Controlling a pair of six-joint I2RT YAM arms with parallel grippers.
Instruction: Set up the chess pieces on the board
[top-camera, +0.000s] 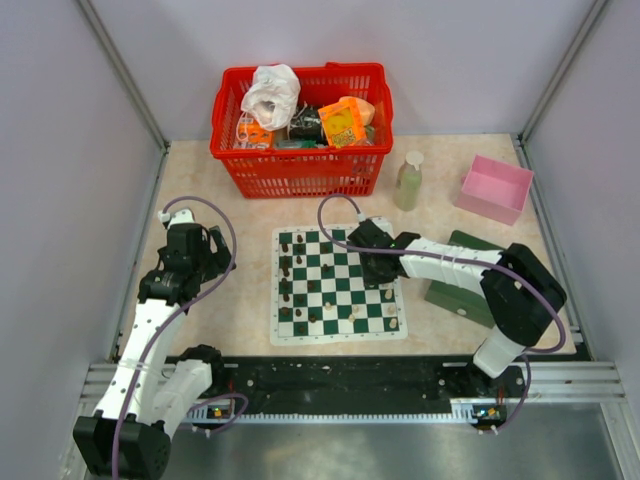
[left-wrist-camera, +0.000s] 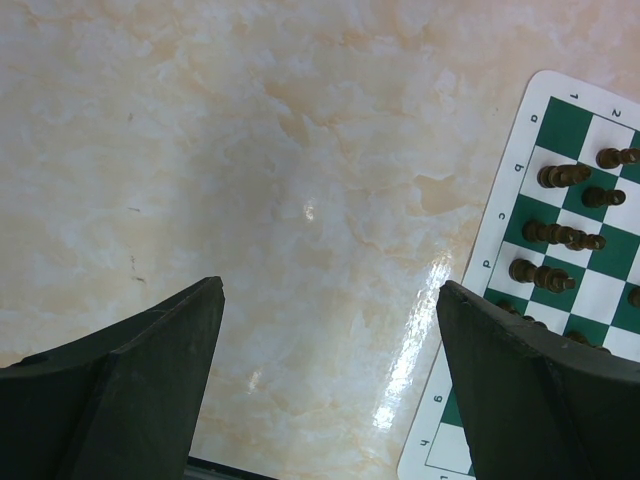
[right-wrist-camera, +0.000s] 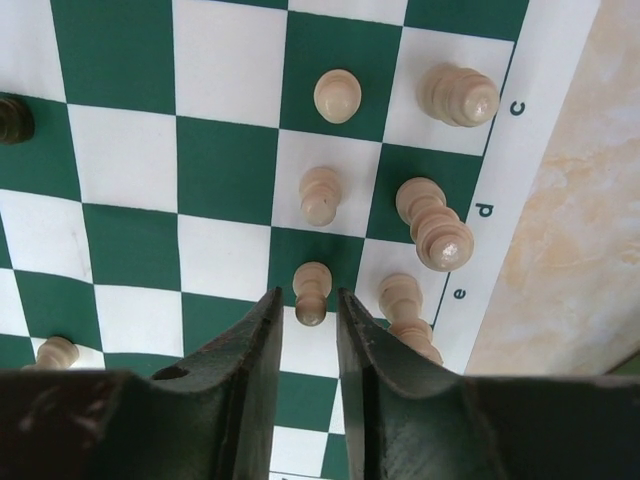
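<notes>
The board (top-camera: 277, 335) lies mid-table, with dark brown chess pieces (top-camera: 287, 280) along its left columns and cream ones (top-camera: 390, 312) near its right edge. My right gripper (right-wrist-camera: 310, 300) hangs low over the right side of the board (right-wrist-camera: 120, 60). Its jaws are slightly open, a thin gap showing on each side of an upright cream pawn (right-wrist-camera: 312, 288) between the tips. More cream pawns (right-wrist-camera: 320, 195) and taller cream pieces (right-wrist-camera: 435, 225) stand just beyond. My left gripper (left-wrist-camera: 330, 290) is wide open over bare table, left of the board (left-wrist-camera: 520, 180) and its dark pieces (left-wrist-camera: 560, 235).
A red basket (top-camera: 300, 125) of groceries stands behind the board. A pale bottle (top-camera: 408, 180) and a pink box (top-camera: 495, 187) sit at the back right. A dark green box (top-camera: 460, 290) lies under my right arm, beside the board's right edge.
</notes>
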